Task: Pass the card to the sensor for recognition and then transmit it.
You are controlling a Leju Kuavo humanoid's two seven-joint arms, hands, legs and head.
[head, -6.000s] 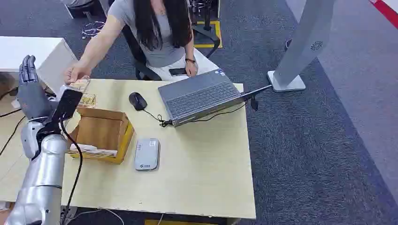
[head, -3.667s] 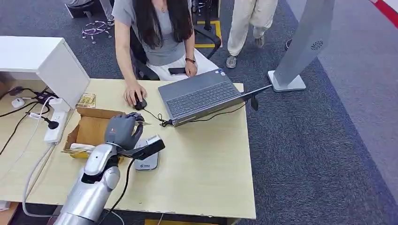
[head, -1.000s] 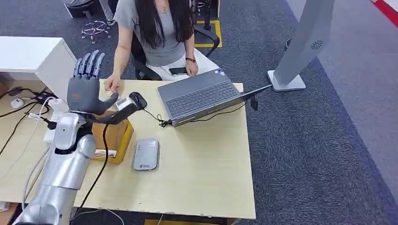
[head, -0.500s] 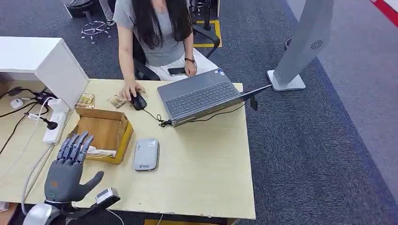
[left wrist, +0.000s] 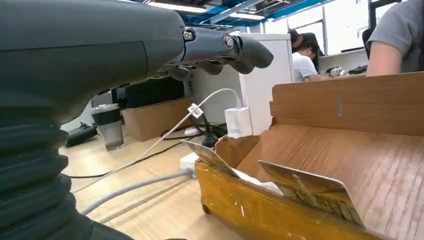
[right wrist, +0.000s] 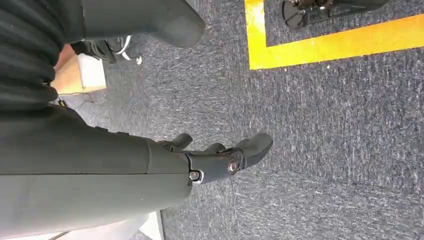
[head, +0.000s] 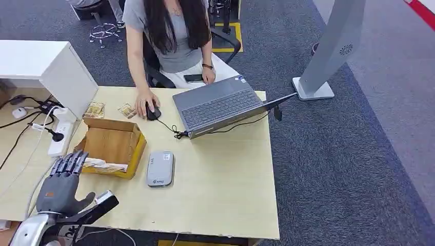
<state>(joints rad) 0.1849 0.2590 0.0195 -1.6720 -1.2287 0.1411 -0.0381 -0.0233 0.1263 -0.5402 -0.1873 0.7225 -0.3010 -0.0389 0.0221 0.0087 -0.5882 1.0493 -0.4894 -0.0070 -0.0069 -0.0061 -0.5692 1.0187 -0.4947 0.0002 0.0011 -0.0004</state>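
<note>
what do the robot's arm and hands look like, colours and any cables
The left robot hand is dark grey with slim segmented fingers and a small orange mark on its back, on a silver arm. A black camera bracket juts out at the wrist. The right robot hand is dark grey too, behind a ribbed cover.

The left robot hand [head: 61, 187], raised high beside the person's hand earlier, is now low at the near left corner of the surface [head: 220, 195], just short of the cardboard box [head: 110, 146], fingers spread and holding nothing. Far ahead of the robot hand, a card [head: 126, 110] now lies beside the person's hand [head: 144, 108], which rests on the mouse.
</note>
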